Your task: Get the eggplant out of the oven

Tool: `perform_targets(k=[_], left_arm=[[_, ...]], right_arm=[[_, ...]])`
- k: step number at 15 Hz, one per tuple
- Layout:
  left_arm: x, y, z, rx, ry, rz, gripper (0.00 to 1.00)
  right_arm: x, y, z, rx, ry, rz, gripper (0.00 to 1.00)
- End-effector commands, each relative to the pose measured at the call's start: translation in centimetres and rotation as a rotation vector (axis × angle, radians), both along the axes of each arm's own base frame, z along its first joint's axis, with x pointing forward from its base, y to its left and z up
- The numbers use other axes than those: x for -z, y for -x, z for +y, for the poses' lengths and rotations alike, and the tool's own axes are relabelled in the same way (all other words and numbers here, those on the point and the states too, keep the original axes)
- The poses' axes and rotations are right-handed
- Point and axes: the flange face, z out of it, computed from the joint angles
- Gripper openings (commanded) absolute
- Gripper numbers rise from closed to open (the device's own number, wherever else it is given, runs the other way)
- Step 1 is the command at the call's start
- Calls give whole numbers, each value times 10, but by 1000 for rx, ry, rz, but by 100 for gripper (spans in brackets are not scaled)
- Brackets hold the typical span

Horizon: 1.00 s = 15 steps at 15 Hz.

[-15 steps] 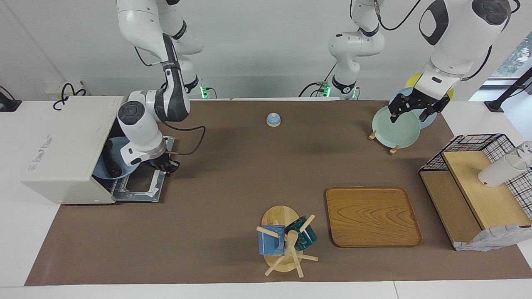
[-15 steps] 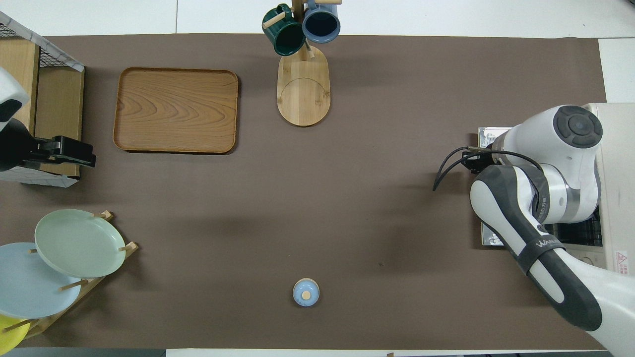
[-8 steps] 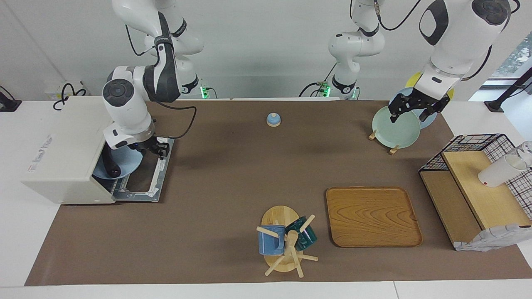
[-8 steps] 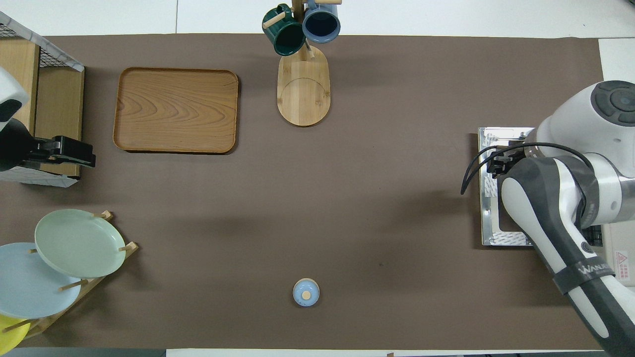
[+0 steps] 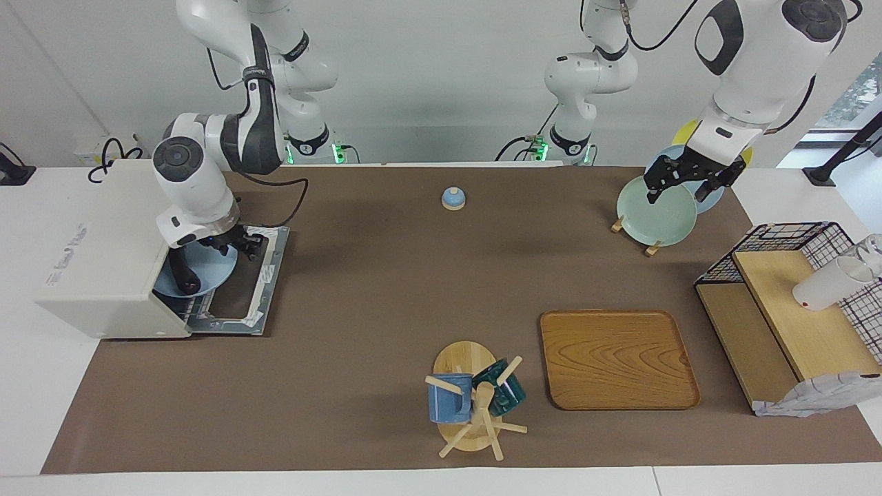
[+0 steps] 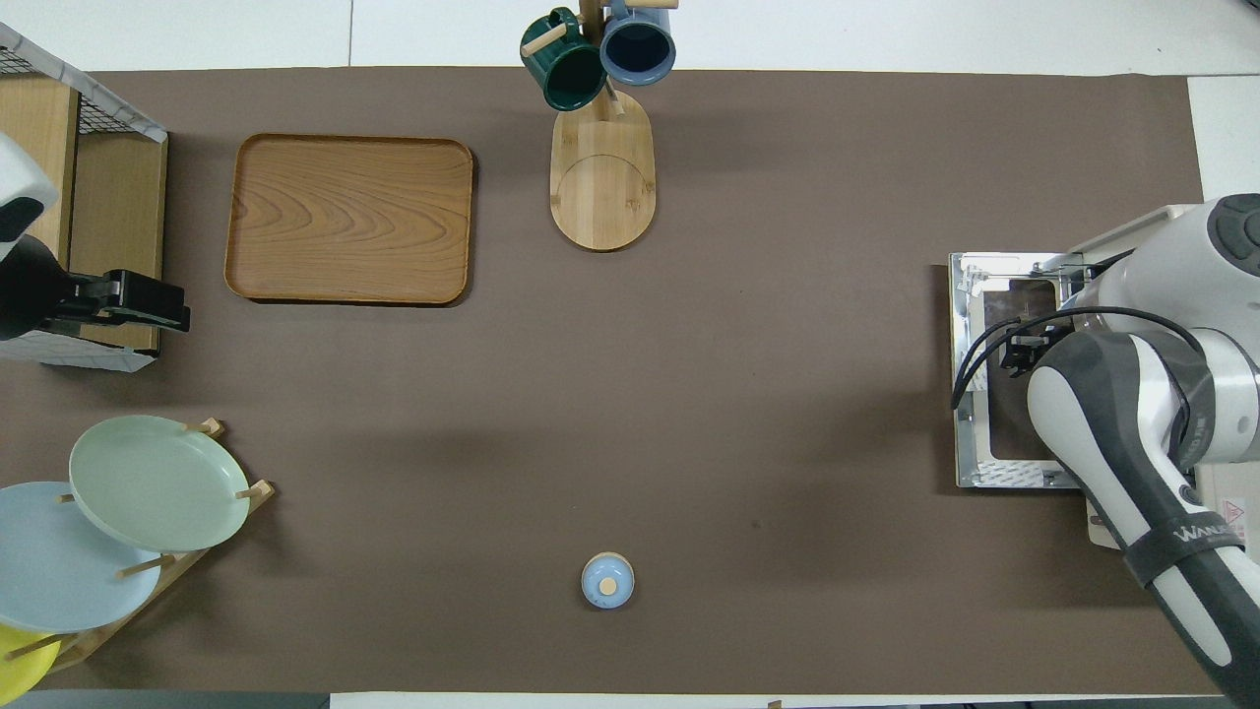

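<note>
The eggplant (image 5: 182,270) lies on a blue plate (image 5: 207,272) in the oven (image 5: 110,248). The right gripper (image 5: 238,244) hovers over the plate and the open door (image 5: 241,293), apparently empty and part open. The left gripper (image 5: 682,180) waits, fingers spread, near the plate rack (image 5: 651,220).

We count two robot arms, one oven (image 5: 103,248) holding one eggplant (image 5: 182,272) on one light blue plate (image 5: 207,275), and one wooden tray (image 5: 617,358). On the mug tree (image 5: 472,406) we see two mugs, one blue (image 5: 448,399) and one dark green (image 5: 501,391). The plate rack (image 6: 148,581) seems to hold three plates, though the yellow one (image 6: 15,665) barely shows, and we count one small blue lid (image 5: 453,198) and one wire-mesh shelf (image 5: 785,310).
</note>
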Motion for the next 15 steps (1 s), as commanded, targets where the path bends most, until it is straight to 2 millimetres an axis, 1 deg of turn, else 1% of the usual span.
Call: perform_targets(k=[1,2,3,4,5,6,8,9,10,11,12,13,15], left_arm=[[-6,5,3,1,5,0,100],[-6,5,3,-1,5,0,100],[-6,5,3,1,5,0,100],[-6,5,3,1,5,0,100],[-6,5,3,1,5,0,100],[-6,5,3,1,5,0,100],[-6,5,3,1,5,0,100],[-6,5,3,1,5,0,100],[-6,5,3,1,5,0,100],[-6,5,3,1,5,0,100],[-6,5,3,1,5,0,100],[-6,5,3,1,5,0,100],[-6,5,3,1,5,0,100]], right_arm=[[2,15,-8,-67,1,-18,37],[2,15,-8,-67,1,-18,22],[2,14,-8,-67,1,-21,18],[3,15,-7,-72,1,-21,18],[2,14,-6,-78,6,-23,11],[1,15,-5,-91,17,-22,0],[0,15,-2,-130,48,-14,0],[-2,13,7,-168,75,-7,0],[-7,9,27,-222,105,-3,0],[-13,6,39,-243,122,7,0],[-26,-1,57,-254,136,15,0],[-38,-8,80,-256,149,24,0],[-59,-16,123,-251,162,21,0]])
